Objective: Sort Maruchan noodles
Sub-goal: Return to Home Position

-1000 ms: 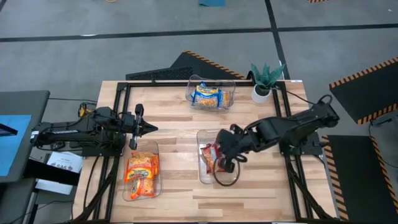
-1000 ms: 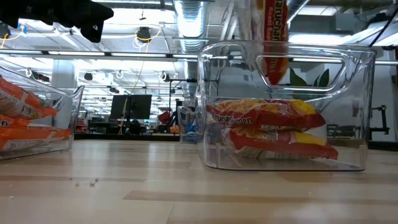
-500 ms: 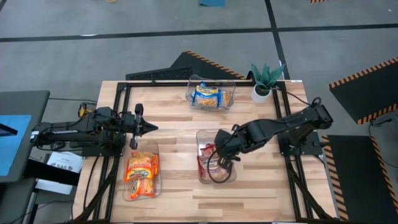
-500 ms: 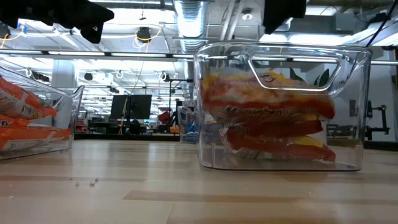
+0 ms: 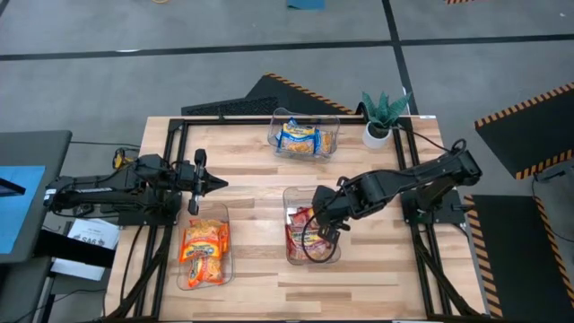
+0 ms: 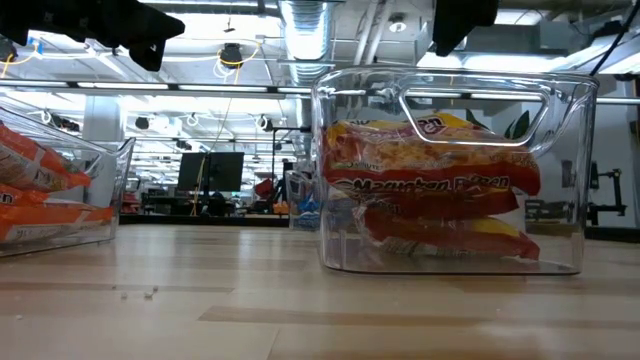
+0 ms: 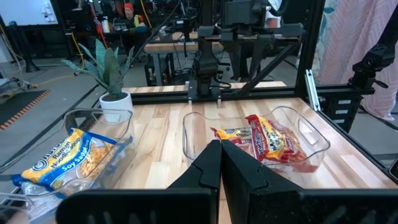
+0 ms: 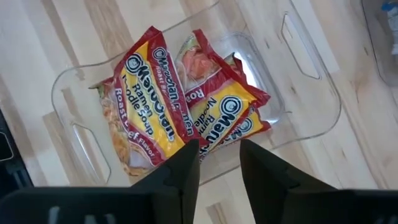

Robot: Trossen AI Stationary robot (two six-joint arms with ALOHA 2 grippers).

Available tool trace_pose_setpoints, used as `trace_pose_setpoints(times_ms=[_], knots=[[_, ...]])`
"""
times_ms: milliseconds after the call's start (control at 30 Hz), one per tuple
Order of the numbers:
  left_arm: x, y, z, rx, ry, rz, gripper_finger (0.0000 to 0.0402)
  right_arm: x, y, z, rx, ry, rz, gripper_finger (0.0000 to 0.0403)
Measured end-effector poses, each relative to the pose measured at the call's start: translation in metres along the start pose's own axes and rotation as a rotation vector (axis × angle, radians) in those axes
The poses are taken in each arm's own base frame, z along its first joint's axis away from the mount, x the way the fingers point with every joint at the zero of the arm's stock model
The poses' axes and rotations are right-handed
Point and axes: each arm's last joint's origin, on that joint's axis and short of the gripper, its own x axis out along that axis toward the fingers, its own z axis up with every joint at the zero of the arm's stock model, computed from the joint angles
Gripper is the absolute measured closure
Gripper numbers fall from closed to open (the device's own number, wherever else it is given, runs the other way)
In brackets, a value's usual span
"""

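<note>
Maruchan noodles (image 8: 146,93) binned; my right gripper (image 8: 219,149) hangs spread, empty, above the bin (image 6: 570,170). I am already clear of its rim. Left gripper (image 5: 218,185) waits pinched.

Three clear bins stand here: upper-centre bin (image 5: 334,135), lower-left bin (image 5: 204,213), centre bin (image 5: 289,193). At least three red packets (image 8: 146,106) fill the centre one. The orange packets (image 5: 204,251) and blue-and-yellow packets (image 5: 298,138) overlap too much to count. One potted plant (image 5: 384,112).

Orange packs (image 6: 35,200) cut by low view's left edge, lower red packs (image 6: 450,230) part-covered
</note>
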Motion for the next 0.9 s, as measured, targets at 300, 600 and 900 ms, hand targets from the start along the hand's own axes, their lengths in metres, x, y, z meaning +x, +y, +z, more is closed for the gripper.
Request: trace_pose_setpoints(times_ms=[300,600,900], knots=[[0.000,0.003,0.004,-0.002,-0.038,0.084,0.0401,0.000,-0.007,-0.007,-0.098,0.071,-0.071,0.0275],[0.000,0.002,-0.004,-0.033,0.045,0.080,0.0401,-0.021,-0.034,-0.020,-0.120,0.111,-0.243,0.0356],[0.000,0.002,-0.005,-0.004,0.049,0.065,0.0401,-0.048,-0.087,-0.066,0.088,-0.151,-0.133,0.0379]])
